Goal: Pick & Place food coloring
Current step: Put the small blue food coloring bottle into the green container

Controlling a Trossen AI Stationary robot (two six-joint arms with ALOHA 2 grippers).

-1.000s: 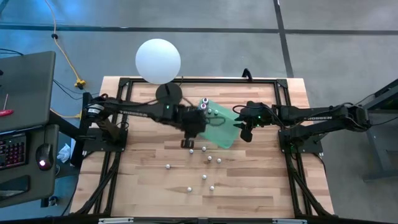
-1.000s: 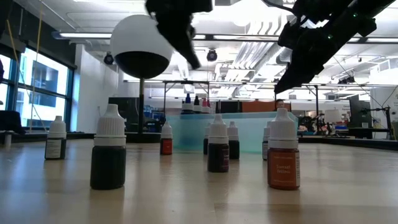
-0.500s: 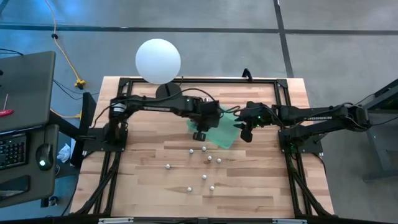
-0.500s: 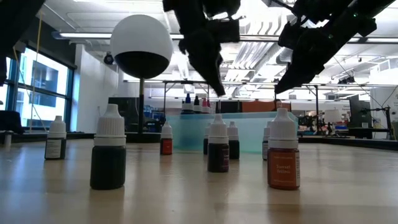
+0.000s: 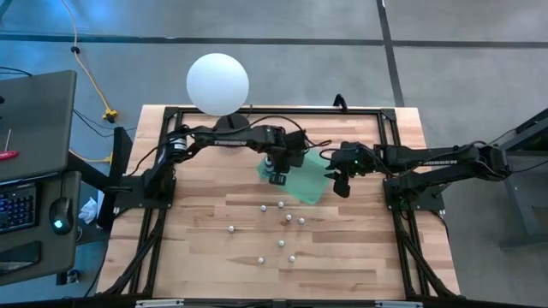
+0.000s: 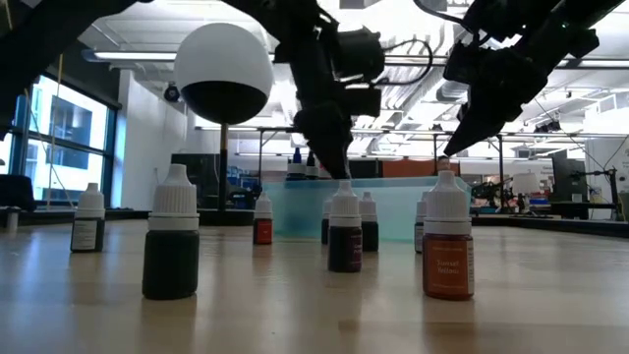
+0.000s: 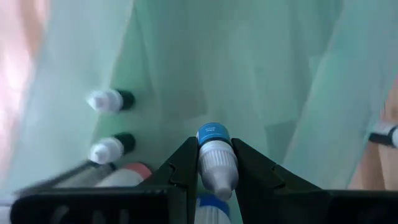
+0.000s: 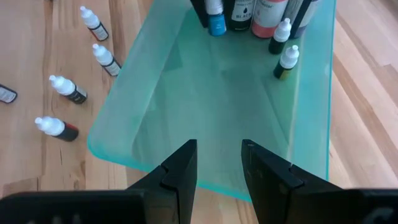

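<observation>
Green tray [image 5: 306, 184] holds cluster of food coloring bottles [image 8: 252, 15] at its far end. Left gripper [image 5: 276, 178] over tray, fingers clamped on blue-labeled bottle [image 7: 215, 155], placement apparently imminent. Right gripper [image 5: 340, 184] hangs at tray's right edge, fingers parted, nothing between them. Roughly eight loose bottles [image 5: 285, 232] left on wooden table [image 5: 197, 248]; task judged partway done

Wooden table [image 5: 197, 257], green tray [image 5: 308, 184] near its centre, white ball [image 5: 217, 82] on black stand, perhaps a lamp
</observation>
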